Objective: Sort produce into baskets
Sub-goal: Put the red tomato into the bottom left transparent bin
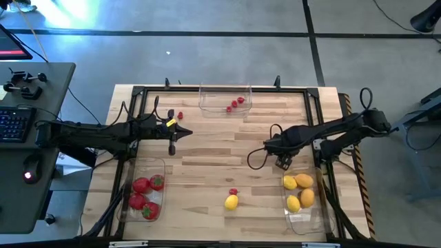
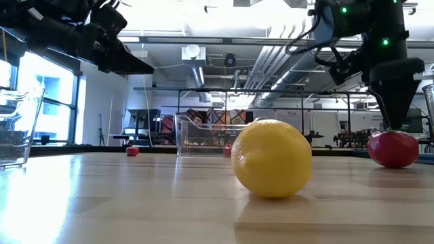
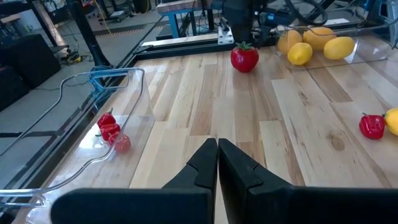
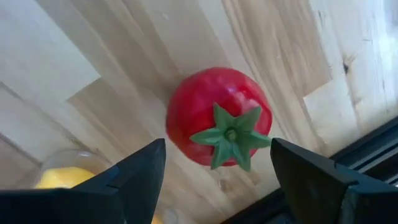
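A red tomato with a green top (image 4: 217, 118) stands on the table just beyond the near-right bin; it also shows in the low view (image 2: 393, 149). My right gripper (image 4: 217, 144) hangs over it, open, one finger on each side, not touching. In the high view my right gripper (image 1: 281, 162) hides it. My left gripper (image 1: 172, 147) is shut and empty above the table's middle left. A loose yellow lemon (image 1: 231, 202) and a small red berry (image 1: 233, 192) lie near the front edge. Another berry (image 1: 180, 116) lies at the far left.
Three clear bins stand on the table: the far one (image 1: 207, 103) holds berries, the near-left one (image 1: 162, 165) holds tomatoes, and the near-right one (image 1: 313, 219) holds lemons. A black metal frame (image 1: 220, 88) runs around the table's edges. The table's middle is bare wood.
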You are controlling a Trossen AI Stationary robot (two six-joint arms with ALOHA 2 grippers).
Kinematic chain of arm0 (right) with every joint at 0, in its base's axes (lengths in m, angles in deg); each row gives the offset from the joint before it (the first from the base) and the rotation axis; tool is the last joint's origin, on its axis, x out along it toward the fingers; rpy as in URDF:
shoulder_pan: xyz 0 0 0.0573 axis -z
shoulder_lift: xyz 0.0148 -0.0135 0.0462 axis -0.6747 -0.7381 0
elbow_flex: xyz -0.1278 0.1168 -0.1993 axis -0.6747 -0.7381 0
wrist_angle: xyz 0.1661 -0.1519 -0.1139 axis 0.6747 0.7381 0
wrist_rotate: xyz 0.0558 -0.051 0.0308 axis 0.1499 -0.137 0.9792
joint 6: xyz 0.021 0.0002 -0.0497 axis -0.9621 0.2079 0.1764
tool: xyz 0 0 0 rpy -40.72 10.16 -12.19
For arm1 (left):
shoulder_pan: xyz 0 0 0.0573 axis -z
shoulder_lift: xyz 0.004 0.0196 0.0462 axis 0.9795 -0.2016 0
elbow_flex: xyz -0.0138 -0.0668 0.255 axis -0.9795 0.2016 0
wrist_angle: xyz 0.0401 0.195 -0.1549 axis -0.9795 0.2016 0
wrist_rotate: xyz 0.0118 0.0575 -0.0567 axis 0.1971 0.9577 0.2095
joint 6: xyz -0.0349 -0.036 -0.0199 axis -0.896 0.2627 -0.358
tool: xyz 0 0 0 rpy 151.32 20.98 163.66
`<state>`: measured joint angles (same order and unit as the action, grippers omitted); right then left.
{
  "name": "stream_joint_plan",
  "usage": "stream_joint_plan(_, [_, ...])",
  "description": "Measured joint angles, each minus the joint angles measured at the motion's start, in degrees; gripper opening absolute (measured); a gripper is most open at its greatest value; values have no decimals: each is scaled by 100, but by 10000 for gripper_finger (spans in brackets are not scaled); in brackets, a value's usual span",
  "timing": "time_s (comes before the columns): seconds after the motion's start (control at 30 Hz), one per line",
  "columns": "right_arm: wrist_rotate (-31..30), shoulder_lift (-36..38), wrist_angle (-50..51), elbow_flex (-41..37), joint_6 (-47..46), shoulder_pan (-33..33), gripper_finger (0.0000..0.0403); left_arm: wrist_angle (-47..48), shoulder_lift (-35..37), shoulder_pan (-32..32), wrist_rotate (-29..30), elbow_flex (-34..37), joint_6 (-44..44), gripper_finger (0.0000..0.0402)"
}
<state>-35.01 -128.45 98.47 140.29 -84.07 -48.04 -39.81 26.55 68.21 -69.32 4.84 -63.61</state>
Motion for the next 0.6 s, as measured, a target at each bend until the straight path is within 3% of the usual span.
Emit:
stream_joint_plan(0.33, [-8, 32, -744, -708, 43, 0, 282, 0, 0, 1, 0, 0, 0, 1])
stream_joint_plan(0.6, [-9, 35, -936, -773, 140, 2, 282, -2, 0, -1, 0, 0, 2, 1])
